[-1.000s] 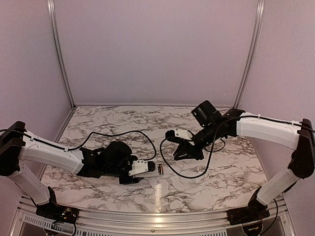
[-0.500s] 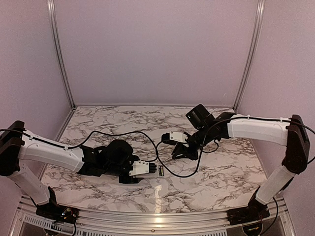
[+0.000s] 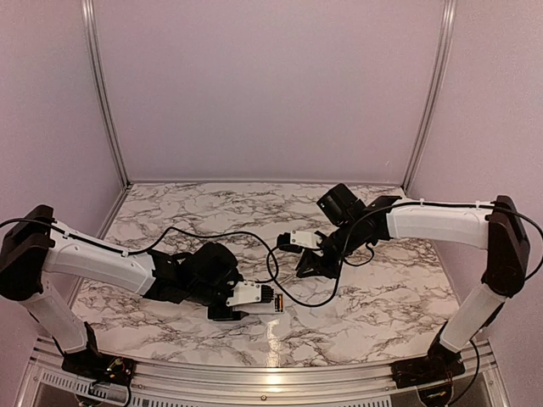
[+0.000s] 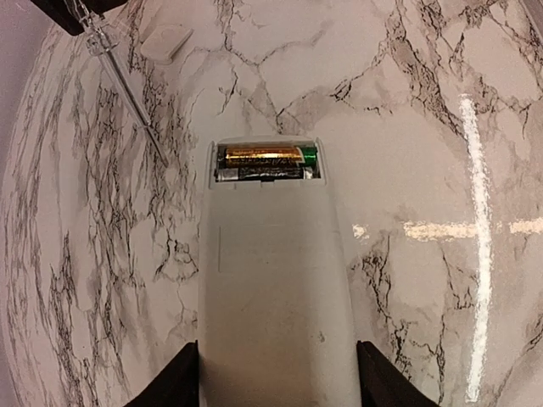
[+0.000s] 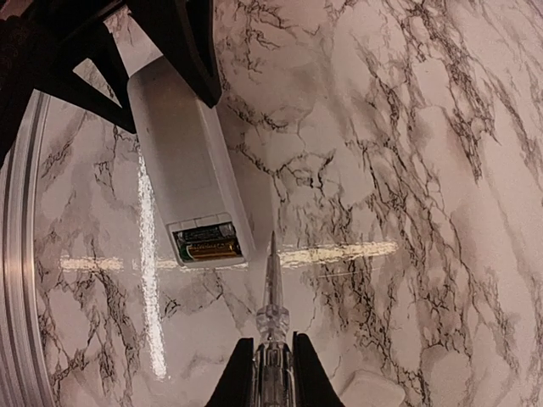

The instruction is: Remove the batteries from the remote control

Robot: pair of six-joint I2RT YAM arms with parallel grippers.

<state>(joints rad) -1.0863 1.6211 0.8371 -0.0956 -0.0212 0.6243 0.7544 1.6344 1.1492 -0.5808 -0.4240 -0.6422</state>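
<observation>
Near the front edge of the marble bench [image 3: 365, 331], your left end effector [image 4: 276, 377] pinches the slim white plastic remote control [image 4: 271, 280], small gold-and-dark cylinder batteries [image 4: 263, 161] inside; your right end effector [image 5: 265, 373] grips a clear pointed tool [image 5: 271, 297].

White remote [image 4: 271, 288] face-down, two batts [image 4: 261, 163] seated at open end.

Looks like a robotics lab test cell, not a home or shop. Boxed in by plain lilac panels [image 3: 271, 85] on the far, left and right sides, framed with aluminium posts [image 3: 105, 93]. Floored by a marble-print tabletop [image 3: 212, 203], edged at the near side with a metal rail [image 3: 271, 392]. Fitted with cabled robot arms, a left arm [image 3: 93, 264] and a right arm [image 3: 437, 222], bolted at the near corners.
</observation>
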